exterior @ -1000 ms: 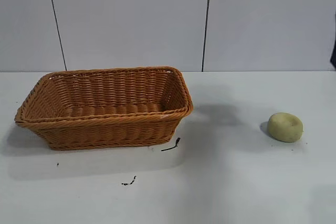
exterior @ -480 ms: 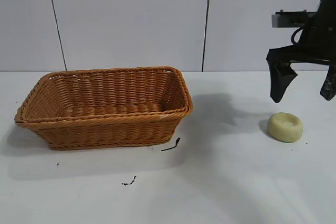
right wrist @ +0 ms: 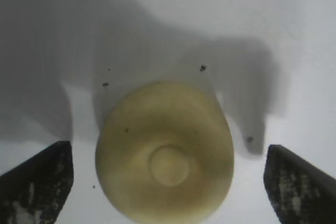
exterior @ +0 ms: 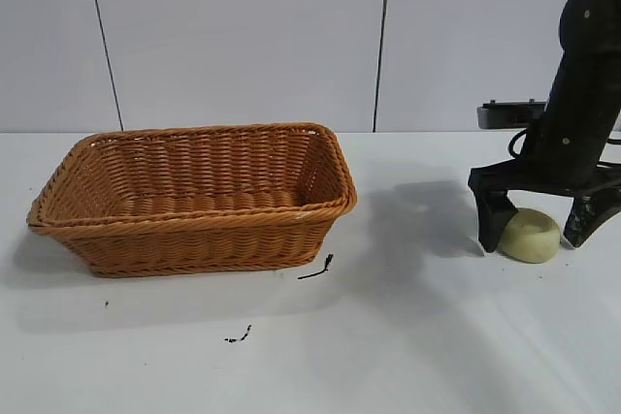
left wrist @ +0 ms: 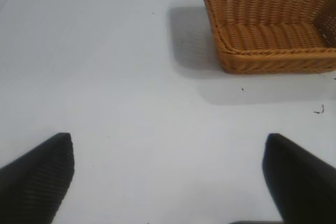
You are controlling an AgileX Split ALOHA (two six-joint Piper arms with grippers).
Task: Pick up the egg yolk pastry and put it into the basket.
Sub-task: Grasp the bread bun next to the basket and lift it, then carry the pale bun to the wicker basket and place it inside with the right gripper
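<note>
- Pale yellow egg yolk pastry (exterior: 530, 236) lies on the white table (exterior: 408, 336), right of the wicker basket (exterior: 194, 196); the right gripper (exterior: 539, 228) straddles it.
- Left wrist view: left gripper (left wrist: 168, 177) spread wide, holding nothing.
- Right wrist view: fingers (right wrist: 37, 182) flank the pastry, gaps both sides, not clamped.

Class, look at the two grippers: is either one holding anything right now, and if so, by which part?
Nothing is held. The right gripper straddles the egg yolk pastry, fingers apart from its sides. The left gripper is open over bare table.
</note>
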